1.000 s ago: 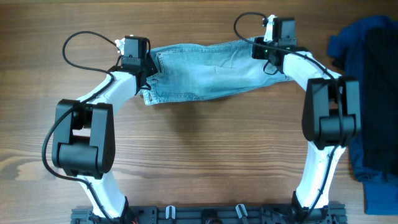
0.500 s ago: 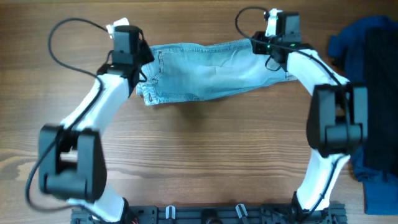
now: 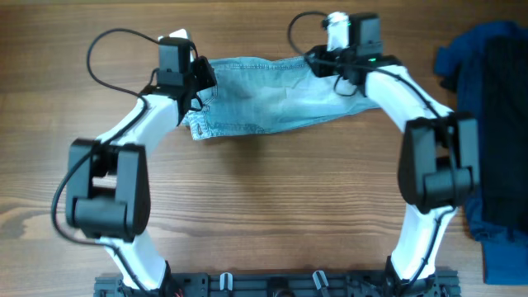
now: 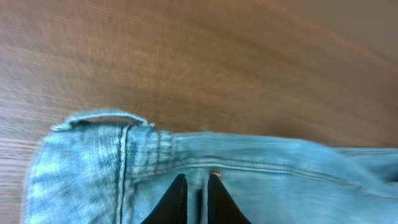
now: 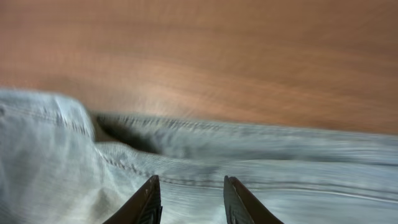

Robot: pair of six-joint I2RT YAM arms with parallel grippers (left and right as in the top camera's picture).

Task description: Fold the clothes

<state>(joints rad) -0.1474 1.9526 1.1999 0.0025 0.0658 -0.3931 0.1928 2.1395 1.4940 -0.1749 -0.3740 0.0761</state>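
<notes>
The light blue denim shorts [image 3: 264, 95] lie stretched sideways at the far middle of the wooden table. My left gripper [image 3: 200, 78] is at their left end. In the left wrist view its fingers [image 4: 196, 180] are almost together above the denim [image 4: 280, 174] just below a stitched seam. My right gripper [image 3: 326, 62] is at the shorts' top right edge. In the right wrist view its fingers [image 5: 189, 183] stand a little apart above the denim with nothing between them; the picture is blurred.
A pile of dark navy and black garments [image 3: 491, 124] lies along the right edge of the table. Bare wood [image 3: 264, 190] fills the table in front of the shorts. Both arm bases stand at the near edge.
My right gripper has moved left along the far edge, but the shorts' right end stayed in place, so the cloth is as long as before. My left gripper swung out slightly and came back to the left end.
</notes>
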